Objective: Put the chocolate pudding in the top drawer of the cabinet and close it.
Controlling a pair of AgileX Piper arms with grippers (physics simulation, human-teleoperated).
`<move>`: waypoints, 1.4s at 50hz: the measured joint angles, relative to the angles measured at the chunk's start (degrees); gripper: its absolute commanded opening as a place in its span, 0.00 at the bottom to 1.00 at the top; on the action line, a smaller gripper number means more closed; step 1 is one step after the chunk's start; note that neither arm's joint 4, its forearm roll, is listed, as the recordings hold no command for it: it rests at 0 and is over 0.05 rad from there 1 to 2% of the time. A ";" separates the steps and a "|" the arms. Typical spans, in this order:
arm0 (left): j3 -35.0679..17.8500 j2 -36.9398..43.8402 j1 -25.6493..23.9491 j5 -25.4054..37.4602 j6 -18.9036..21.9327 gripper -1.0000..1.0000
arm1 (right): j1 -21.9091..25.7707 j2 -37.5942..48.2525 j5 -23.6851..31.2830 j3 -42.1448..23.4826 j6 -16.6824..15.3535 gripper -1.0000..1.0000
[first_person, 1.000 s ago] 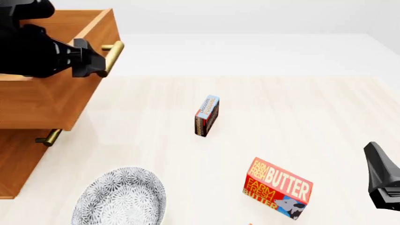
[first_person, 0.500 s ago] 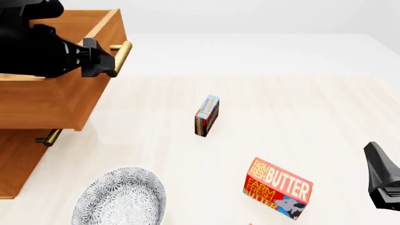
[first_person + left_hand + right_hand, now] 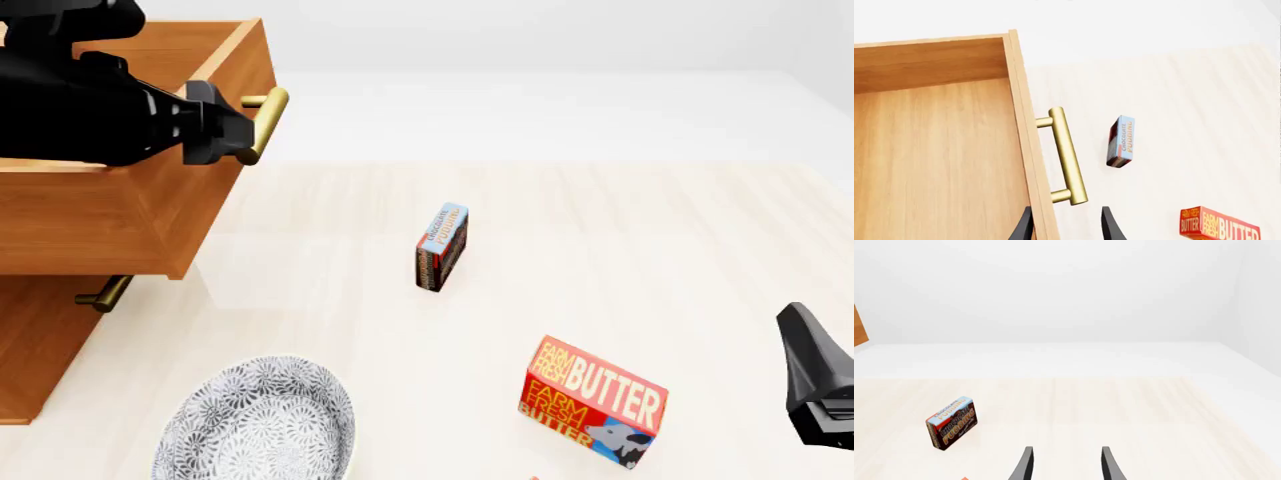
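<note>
The chocolate pudding [image 3: 442, 246] stands on its edge mid-table, well right of the cabinet [image 3: 38, 340]. It also shows in the left wrist view [image 3: 1121, 141] and the right wrist view [image 3: 952, 423]. The top drawer [image 3: 120, 215] is pulled out and its inside [image 3: 941, 165] is empty. My left gripper [image 3: 234, 140] is open at the drawer's brass handle [image 3: 264, 122]. In the left wrist view [image 3: 1067, 227] its fingers straddle the front panel and the near end of the handle [image 3: 1066, 155]. My right gripper [image 3: 1067, 467] is open and empty, low at the right edge of the front view [image 3: 814, 385].
A red-orange butter box [image 3: 594, 402] lies near the front, right of centre, and shows in the left wrist view [image 3: 1219, 227]. A patterned grey plate [image 3: 260, 420] sits at the front left. A lower drawer's handle [image 3: 103, 293] sticks out under the open drawer.
The top drawer has slid further out to the right, and my left gripper moved with its handle. The pudding, butter box, plate and right arm have not moved.
</note>
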 measured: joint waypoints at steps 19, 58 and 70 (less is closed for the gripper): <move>0.17 -0.11 -0.64 -0.23 -2.12 1.00 | 0.00 0.00 0.00 0.00 0.00 1.00; -2.84 -2.06 -2.63 5.46 -2.32 1.00 | -0.02 -0.17 0.18 0.00 0.03 1.00; -5.55 -6.88 -5.12 6.36 2.03 1.00 | -0.02 -0.23 0.24 -0.01 0.01 1.00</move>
